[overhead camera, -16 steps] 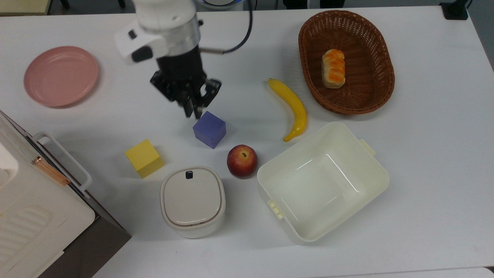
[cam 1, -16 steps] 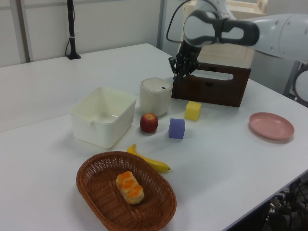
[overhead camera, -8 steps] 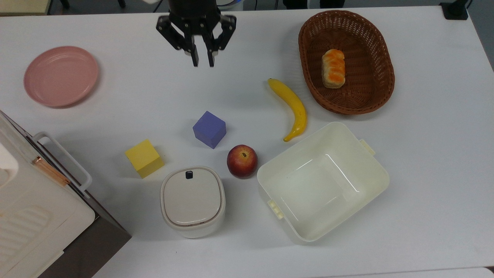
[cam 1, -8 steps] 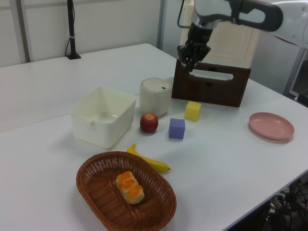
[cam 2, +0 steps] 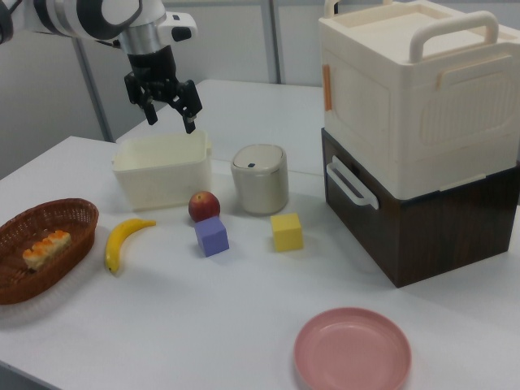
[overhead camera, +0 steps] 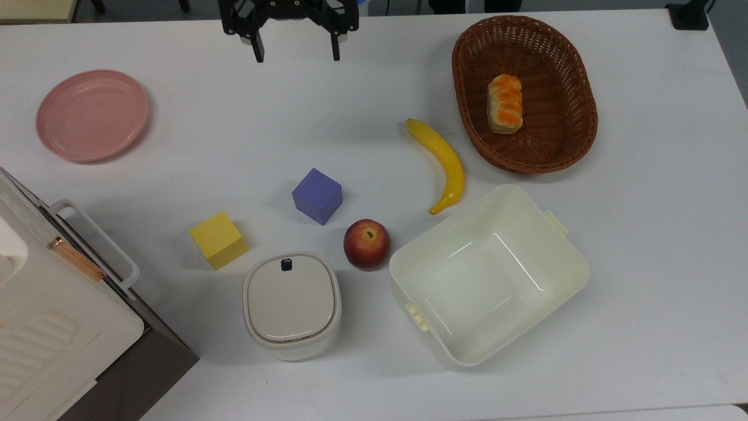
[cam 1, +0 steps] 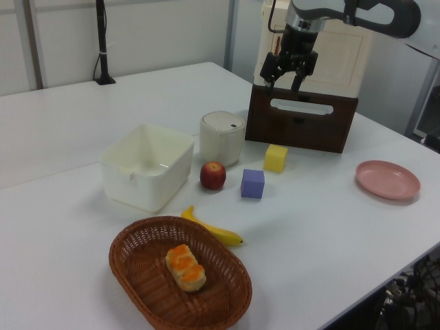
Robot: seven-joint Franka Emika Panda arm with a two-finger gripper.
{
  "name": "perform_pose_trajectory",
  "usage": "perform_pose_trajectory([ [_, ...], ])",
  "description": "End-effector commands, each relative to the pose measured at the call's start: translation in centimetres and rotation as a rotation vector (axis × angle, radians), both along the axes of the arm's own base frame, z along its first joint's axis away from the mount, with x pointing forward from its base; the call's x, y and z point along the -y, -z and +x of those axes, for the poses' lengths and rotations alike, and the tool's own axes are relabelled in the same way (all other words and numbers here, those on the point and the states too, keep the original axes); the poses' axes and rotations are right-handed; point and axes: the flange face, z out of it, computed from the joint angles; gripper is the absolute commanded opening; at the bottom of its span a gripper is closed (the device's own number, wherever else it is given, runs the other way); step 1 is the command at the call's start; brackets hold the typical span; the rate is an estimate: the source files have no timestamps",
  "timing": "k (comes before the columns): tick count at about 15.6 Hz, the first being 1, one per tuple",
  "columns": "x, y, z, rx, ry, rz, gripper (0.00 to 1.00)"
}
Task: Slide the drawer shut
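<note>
The drawer (cam 2: 357,221) is a dark brown box with a white loop handle (cam 2: 351,185). It stands at the top view's lower left (overhead camera: 149,359) and the left view's back right (cam 1: 302,130), under a cream lidded crate (cam 2: 414,89). In the right view its front panel looks flush with the body. My gripper (overhead camera: 296,54) hangs open and empty above the table near the top view's upper edge, far from the handle (overhead camera: 96,242). It also shows in the left view (cam 1: 282,82) and right view (cam 2: 171,120).
Between gripper and drawer lie a purple cube (overhead camera: 317,195) and a yellow cube (overhead camera: 219,238). Nearby are a lidded cream container (overhead camera: 292,304), an apple (overhead camera: 366,243), a banana (overhead camera: 444,164), a cream tub (overhead camera: 575,257), a wicker basket (overhead camera: 467,117) with bread, and a pink plate (overhead camera: 92,114).
The gripper rose from beside the purple cube and drew back toward the top view's upper edge, and its fingers spread wide apart. Nothing else has moved.
</note>
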Motion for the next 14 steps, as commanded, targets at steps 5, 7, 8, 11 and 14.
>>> perform_pose_trajectory([
  [5,0.2,0.5,-1.7,-0.041,0.027,-0.028,1.0],
  [7,0.5,0.6,-1.7,-0.041,0.05,-0.019,1.0],
  [8,0.6,0.6,-1.7,-0.043,0.07,-0.014,1.0],
  [11,1.3,0.4,-1.8,-0.039,0.13,0.001,1.0],
  [14,0.8,0.3,-1.8,-0.039,0.143,0.003,1.0],
])
